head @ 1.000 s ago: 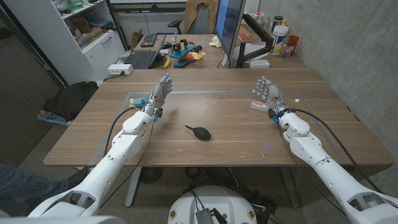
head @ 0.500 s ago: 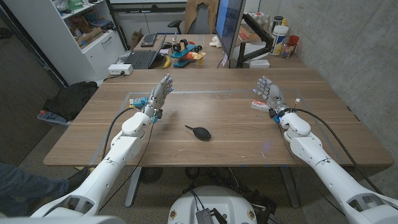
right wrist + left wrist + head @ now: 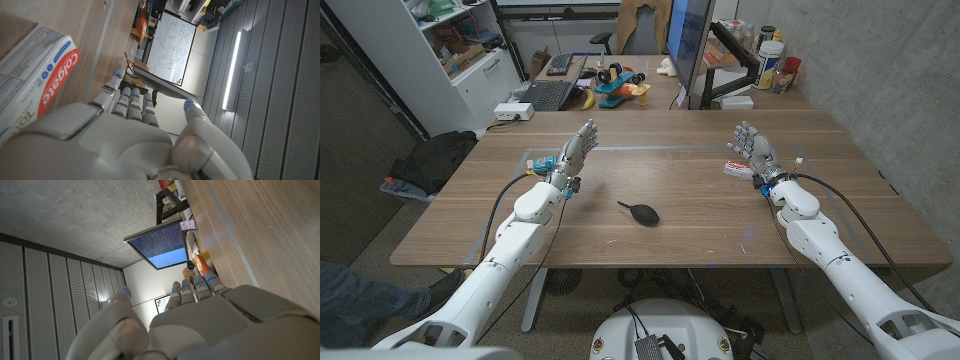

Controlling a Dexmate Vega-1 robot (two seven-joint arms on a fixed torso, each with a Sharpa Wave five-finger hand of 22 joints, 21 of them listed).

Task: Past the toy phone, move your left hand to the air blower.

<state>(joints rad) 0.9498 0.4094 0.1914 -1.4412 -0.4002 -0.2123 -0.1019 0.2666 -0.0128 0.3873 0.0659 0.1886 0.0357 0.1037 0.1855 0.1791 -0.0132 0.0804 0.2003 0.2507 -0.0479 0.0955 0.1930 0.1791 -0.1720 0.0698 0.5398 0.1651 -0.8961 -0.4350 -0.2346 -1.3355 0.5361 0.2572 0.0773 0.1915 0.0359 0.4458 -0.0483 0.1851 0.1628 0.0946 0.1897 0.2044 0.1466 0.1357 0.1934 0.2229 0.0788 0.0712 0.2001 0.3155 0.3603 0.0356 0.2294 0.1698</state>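
The toy phone (image 3: 542, 161) is mostly hidden behind my left hand (image 3: 574, 152); I see only a small blue and white part of it, so its shape is hard to make out. The toothpaste box (image 3: 737, 168) is also half covered by my right hand (image 3: 753, 150) in the head view, but the right wrist view shows its red brand letters clearly (image 3: 35, 85).

I count one air blower (image 3: 640, 212), one toy phone and one toothpaste box on the desk (image 3: 690, 190).

The air blower is black and lies near the middle of the desk, with its thin nozzle pointing to about 10 o'clock. From my left fingers (image 3: 585, 135) it lies at about 5 o'clock, well apart from them.

The fingers of my left hand are straight and a little apart, holding nothing. The fingers of my right hand (image 3: 746, 135) are spread and also hold nothing, just beside the toothpaste box.
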